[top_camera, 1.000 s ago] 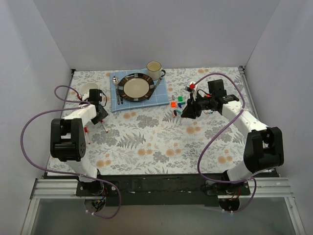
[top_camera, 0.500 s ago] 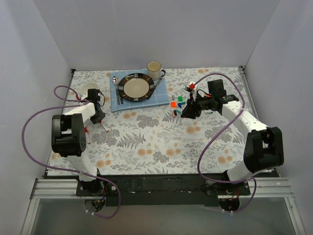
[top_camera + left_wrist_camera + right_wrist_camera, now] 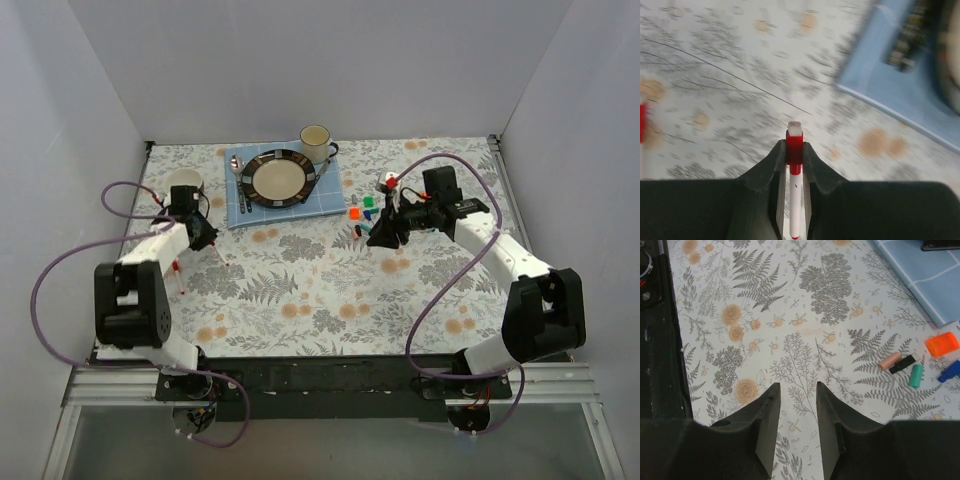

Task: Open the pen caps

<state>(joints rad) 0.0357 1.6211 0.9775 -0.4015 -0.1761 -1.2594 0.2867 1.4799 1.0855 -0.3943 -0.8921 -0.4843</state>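
My left gripper [image 3: 794,145] is shut on a slim white pen [image 3: 795,200], pinching its red pen cap [image 3: 794,142], whose tip pokes out past the fingertips. In the top view this gripper [image 3: 207,238] hangs over the left of the table, with another red-ended pen [image 3: 178,272] lying near it. My right gripper [image 3: 797,390] is open with nothing between its fingers, well above the cloth. Loose pen caps lie to its left: orange [image 3: 941,344], teal [image 3: 915,375], blue [image 3: 950,371] and pink [image 3: 889,361]. In the top view the same caps [image 3: 360,212] lie just left of the right gripper [image 3: 383,233].
A blue mat [image 3: 240,205] carries a dark-rimmed plate [image 3: 280,178] and cutlery, with a mug [image 3: 317,140] behind it. A small white bowl [image 3: 183,181] stands behind my left arm. A red-ended pen [image 3: 391,180] lies beside my left arm. White walls close in the table.
My left gripper has shut on the red-capped pen and the left arm has swung a little left and back. The right arm has edged slightly back, still open.
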